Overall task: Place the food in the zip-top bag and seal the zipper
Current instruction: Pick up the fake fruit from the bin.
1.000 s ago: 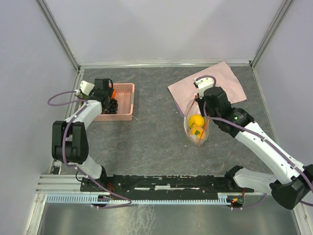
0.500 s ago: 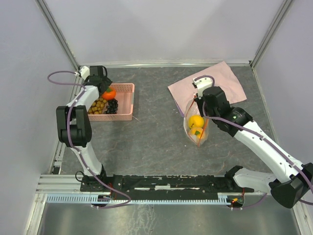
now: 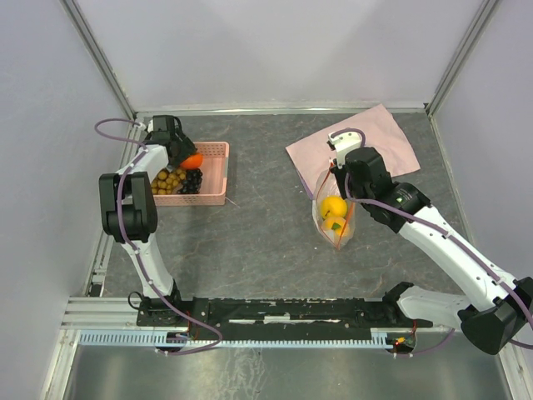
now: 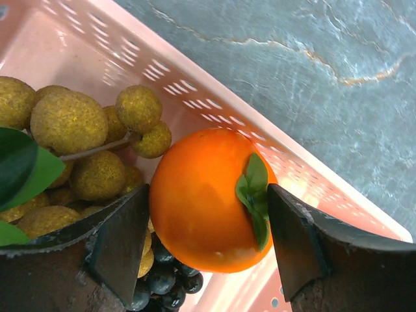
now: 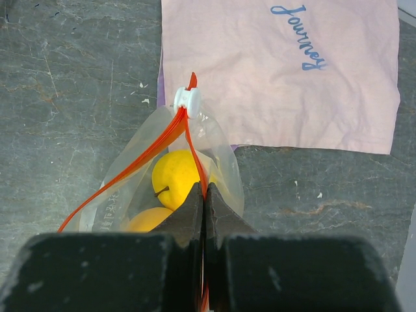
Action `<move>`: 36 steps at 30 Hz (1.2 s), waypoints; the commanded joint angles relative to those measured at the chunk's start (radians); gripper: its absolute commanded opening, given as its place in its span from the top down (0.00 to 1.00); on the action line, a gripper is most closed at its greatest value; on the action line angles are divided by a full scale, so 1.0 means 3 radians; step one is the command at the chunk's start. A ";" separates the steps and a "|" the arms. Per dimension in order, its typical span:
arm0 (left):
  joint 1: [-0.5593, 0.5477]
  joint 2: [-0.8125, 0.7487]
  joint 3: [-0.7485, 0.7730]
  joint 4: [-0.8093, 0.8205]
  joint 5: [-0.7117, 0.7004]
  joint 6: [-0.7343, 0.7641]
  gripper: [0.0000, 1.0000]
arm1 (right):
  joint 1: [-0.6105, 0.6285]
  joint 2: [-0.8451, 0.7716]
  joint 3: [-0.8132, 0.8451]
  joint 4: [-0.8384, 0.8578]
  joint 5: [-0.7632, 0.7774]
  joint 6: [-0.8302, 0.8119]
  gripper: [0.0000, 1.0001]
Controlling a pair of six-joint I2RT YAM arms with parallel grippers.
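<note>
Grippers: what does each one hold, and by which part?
Left gripper holds nothing yet, open around the persimmon; right gripper pinches the zip-top bag at its zipper strip.

Open tabletop [image 3: 266, 233] separates the pink basket [image 3: 223, 173] from the zip-top bag [image 3: 323, 223]. Basket wall, berry cluster [image 4: 68, 120] and grapes [image 4: 162, 289] hem the persimmon [image 4: 201, 201].
</note>
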 commanded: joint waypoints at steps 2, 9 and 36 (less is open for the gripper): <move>-0.0018 -0.0064 -0.0037 0.0236 0.0474 0.0228 0.22 | 0.0007 -0.0016 0.0097 0.0134 0.0002 -0.0004 0.98; -0.0061 -0.0123 -0.0114 0.0327 0.0571 0.0219 0.21 | 0.0005 -0.0004 0.0100 0.0135 -0.0006 -0.0005 0.98; -0.0195 0.0156 -0.0034 0.0240 0.0634 -0.0004 0.25 | 0.0004 -0.0040 0.0108 0.0141 -0.0015 -0.0002 0.98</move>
